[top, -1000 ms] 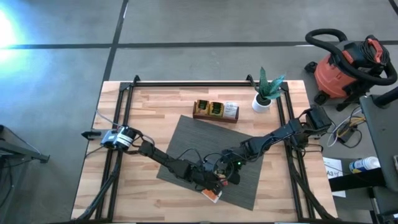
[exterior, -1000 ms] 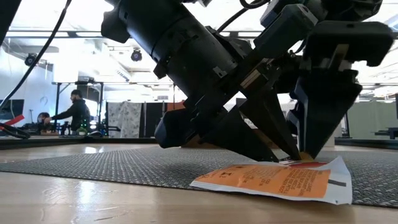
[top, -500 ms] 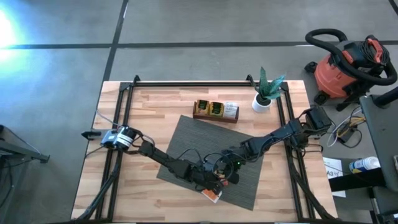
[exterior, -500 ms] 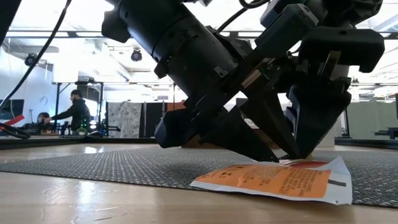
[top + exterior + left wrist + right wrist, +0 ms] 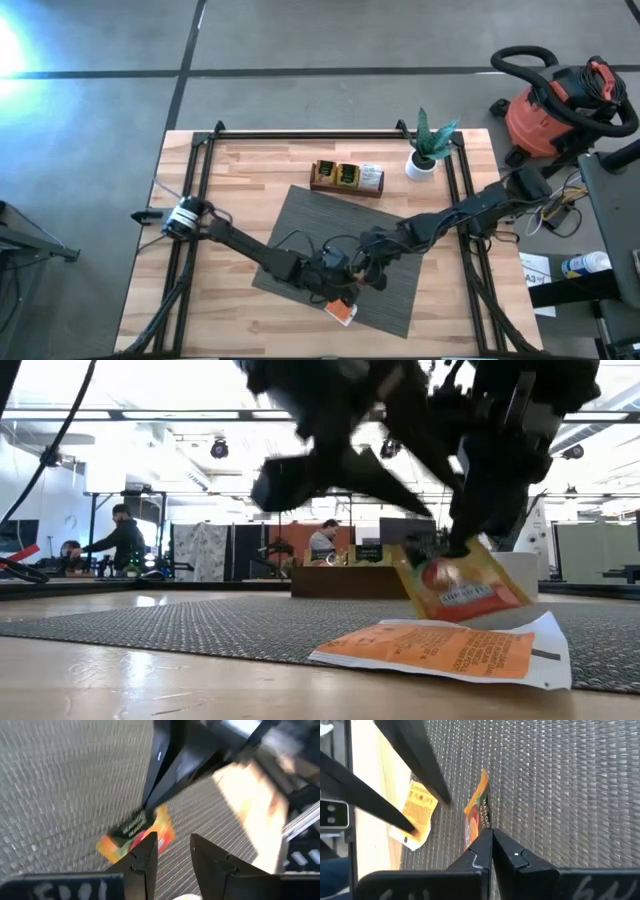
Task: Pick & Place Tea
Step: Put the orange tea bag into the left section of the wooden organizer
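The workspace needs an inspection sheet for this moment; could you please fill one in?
Surface: wooden table with a grey ribbed mat.
Job's things: one sachet lifted off the mat; an orange sachet flat at the mat's edge; more in the wooden tray.
Clutter: potted plant.
Grippers: right gripper shut on the lifted sachet; left gripper open beside it.
Cables: loose wires along both arms.
Surroundings: red shop vacuum on the floor; people far behind.
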`<state>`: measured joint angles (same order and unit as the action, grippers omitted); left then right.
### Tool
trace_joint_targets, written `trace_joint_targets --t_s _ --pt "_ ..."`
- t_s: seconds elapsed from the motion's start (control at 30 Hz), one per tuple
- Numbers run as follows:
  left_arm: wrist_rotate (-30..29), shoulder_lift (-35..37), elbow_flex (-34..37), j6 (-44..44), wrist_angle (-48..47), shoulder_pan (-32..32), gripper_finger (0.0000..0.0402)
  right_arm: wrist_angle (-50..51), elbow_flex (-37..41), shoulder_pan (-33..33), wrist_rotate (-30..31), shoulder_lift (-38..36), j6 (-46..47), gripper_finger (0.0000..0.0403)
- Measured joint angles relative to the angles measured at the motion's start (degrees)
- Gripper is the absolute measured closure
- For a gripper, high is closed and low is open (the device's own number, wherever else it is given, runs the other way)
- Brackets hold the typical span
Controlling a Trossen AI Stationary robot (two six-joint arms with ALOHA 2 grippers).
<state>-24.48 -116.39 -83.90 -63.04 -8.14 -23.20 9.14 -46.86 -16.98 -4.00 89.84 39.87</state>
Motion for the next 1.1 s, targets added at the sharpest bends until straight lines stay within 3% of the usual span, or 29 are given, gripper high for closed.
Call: trace_joint_targets --t_s 0.27,0.5,0.9,1.1 --pt "-8.8 7.39 -0.11 -0.2 -7.6 -0.11 0.0291 6.12 0.17 0.43 7.29 -9.23 -4.11 0.0394" --pt "-17.24 12.62 -0.11 -3.51 -12.24 0.0 0.0291 10.62 0.54 3.95 9.73 -16.56 -9.38 0.0394" --pt "-27.08 16.87 -0.13 -7.34 -12.61 0.11 0.0291 12.6 1.89 7.51 8.33 -22.95 -14.48 0.0394" --pt "-27.12 18.01 -0.15 -6.08 -12.81 1.15 0.0291 12.54 1.89 8.33 7.86 -23.12 -15.83 0.0394"
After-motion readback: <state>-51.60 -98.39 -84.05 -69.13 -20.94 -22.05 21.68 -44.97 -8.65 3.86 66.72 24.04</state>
